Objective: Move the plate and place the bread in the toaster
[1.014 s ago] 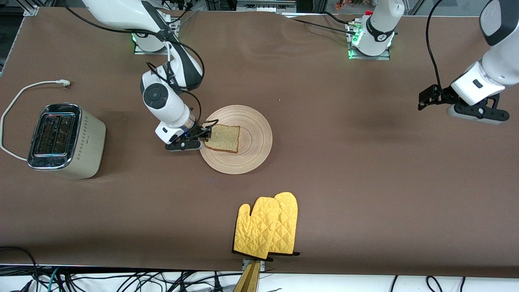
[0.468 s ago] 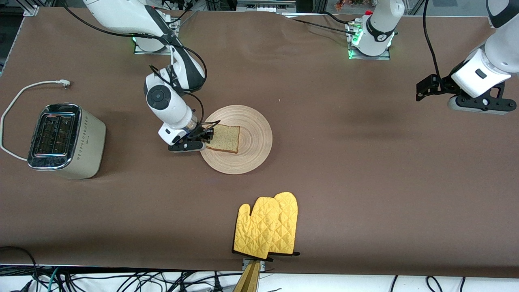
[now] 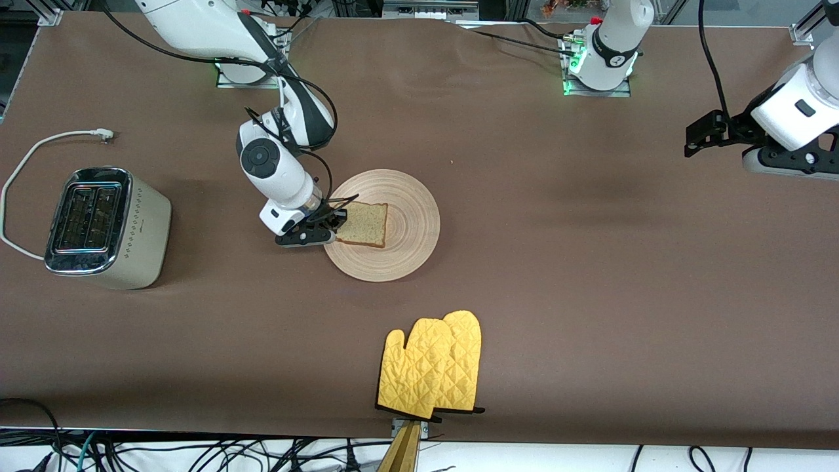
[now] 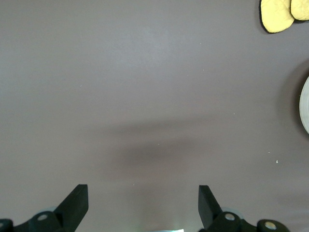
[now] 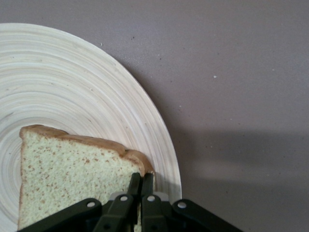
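The pale wooden plate (image 3: 409,216) (image 5: 72,82) lies mid-table with the speckled bread (image 3: 364,225) (image 5: 72,179) flat on it. My right gripper (image 3: 331,221) (image 5: 143,176) leans in low from the toaster's side, its fingers pressed together on the crust at the bread's corner, just inside the plate's rim. The cream toaster (image 3: 105,226) stands at the right arm's end of the table, slots up. Up in the air over bare table at the left arm's end hangs my left gripper (image 3: 786,164) (image 4: 141,189), open and holding nothing.
A pair of yellow oven mitts (image 3: 432,367) (image 4: 282,14) lies near the table's front edge, nearer to the camera than the plate. The toaster's white cord (image 3: 39,147) loops on the table beside the toaster. Brown table surrounds the plate.
My right gripper's fingers have closed at the bread's corner, and its wrist has edged slightly toward the plate. The left arm has drifted toward its end of the table. Bread and plate have not moved.
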You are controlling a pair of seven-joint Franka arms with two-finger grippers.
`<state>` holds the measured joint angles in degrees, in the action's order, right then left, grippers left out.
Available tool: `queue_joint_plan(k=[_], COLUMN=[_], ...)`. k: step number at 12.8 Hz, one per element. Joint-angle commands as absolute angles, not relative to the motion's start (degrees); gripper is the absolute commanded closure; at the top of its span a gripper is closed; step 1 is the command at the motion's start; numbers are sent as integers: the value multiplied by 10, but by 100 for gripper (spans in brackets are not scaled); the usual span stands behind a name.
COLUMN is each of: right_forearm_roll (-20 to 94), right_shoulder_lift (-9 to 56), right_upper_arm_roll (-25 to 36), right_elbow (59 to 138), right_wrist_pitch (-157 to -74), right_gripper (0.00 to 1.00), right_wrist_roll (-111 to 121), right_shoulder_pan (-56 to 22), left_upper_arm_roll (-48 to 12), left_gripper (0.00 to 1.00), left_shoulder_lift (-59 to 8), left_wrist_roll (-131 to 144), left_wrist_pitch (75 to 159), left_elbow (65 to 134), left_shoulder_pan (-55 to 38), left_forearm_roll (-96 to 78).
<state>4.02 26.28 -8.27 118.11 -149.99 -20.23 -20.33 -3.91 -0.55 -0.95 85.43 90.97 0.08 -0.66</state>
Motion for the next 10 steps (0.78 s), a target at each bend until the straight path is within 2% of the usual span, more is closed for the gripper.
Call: queue_joint_plan(k=[1, 3, 7, 10], right_forearm_roll=[35, 28, -43, -144], right_shoulder_lift=[237, 204, 187, 187], right_upper_arm_roll=[-85, -82, -62, -29], right_elbow=[1178, 1131, 946, 868], right_wrist_pitch=[-1478, -1362, -1076, -948], right_gripper=[100, 100, 100, 100], right_wrist_roll=[-192, -193, -194, -180], right_shoulder_pan=[-202, -202, -200, -196], left_upper_arm_roll=[-46, -46, -46, -46], left_gripper=[0, 0, 0, 0], left_shoulder_lift=[-25, -24, -19, -23], left_wrist_roll=[-3, -2, 21, 12], left_wrist_pitch=[843, 844, 831, 832], left_elbow=[887, 880, 877, 875], left_shoulder_pan=[6, 8, 5, 4], left_forearm_roll=[11, 7, 3, 7])
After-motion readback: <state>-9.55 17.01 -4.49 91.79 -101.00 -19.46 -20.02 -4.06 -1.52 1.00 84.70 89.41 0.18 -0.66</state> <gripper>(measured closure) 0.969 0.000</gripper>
